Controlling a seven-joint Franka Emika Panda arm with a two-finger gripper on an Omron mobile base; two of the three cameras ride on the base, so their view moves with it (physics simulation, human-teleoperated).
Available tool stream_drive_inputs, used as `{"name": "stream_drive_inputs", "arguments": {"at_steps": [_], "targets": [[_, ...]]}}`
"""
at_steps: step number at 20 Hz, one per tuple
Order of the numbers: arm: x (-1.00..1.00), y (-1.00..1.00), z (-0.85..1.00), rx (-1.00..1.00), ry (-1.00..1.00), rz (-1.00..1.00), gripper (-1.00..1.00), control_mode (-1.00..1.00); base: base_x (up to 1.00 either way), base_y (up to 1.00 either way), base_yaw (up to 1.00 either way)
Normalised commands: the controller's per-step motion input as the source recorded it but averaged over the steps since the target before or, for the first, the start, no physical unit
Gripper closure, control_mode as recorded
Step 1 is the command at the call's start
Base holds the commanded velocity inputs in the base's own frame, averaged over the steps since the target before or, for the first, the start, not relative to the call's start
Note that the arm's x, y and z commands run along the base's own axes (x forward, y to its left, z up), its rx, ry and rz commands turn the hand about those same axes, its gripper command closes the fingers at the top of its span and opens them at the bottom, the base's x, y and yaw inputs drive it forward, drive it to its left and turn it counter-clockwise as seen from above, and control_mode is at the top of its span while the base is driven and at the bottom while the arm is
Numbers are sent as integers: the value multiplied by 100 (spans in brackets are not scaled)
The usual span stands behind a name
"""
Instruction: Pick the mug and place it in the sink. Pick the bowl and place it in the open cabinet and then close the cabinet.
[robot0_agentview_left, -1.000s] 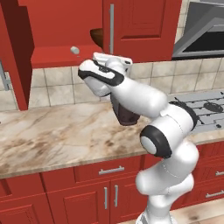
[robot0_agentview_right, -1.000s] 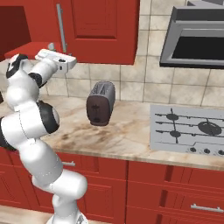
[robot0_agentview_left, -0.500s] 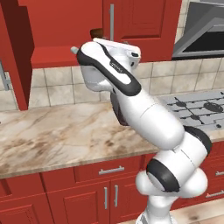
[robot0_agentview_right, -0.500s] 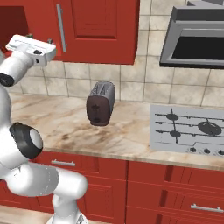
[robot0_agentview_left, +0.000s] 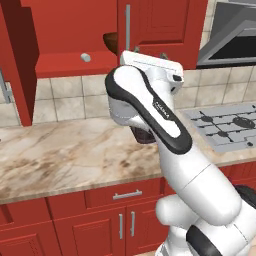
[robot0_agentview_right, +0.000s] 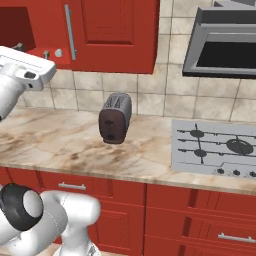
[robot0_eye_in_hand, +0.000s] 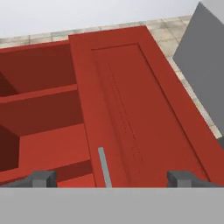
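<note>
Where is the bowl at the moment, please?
In the left base view, the bowl sits on the red shelf inside the open cabinet, at the shelf's right end, partly hidden by the closed right door and right of a small pale cylinder.

A dark brown two-slot toaster (robot0_agentview_right: 115, 118) stands upright on the beige marbled stone countertop (robot0_agentview_right: 75, 150). A grey gas hob (robot0_agentview_right: 215, 149) lies well apart; a grey range hood (robot0_agentview_right: 222, 45) hangs above it.
</note>
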Motion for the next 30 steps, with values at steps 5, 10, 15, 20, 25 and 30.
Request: {"name": "stream_drive_inputs", "arguments": {"at_steps": [5, 10, 15, 20, 25, 30], "targets": [[-100, 0, 3, 7, 0, -5, -100, -100, 0, 0, 0], [-100, 17, -1, 5, 1, -7, -100, -100, 0, 0, 0], [-86, 38, -4, 1, -2, -2, -100, -100, 0, 0, 0], [-18, 74, 0, 0, 0, 0, -100, -100, 0, 0, 0], [-19, 97, 0, 0, 0, -5, -100, -100, 0, 0, 0], [-2, 99, 0, -2, 0, -9, -100, -100, 0, 0, 0]]}}
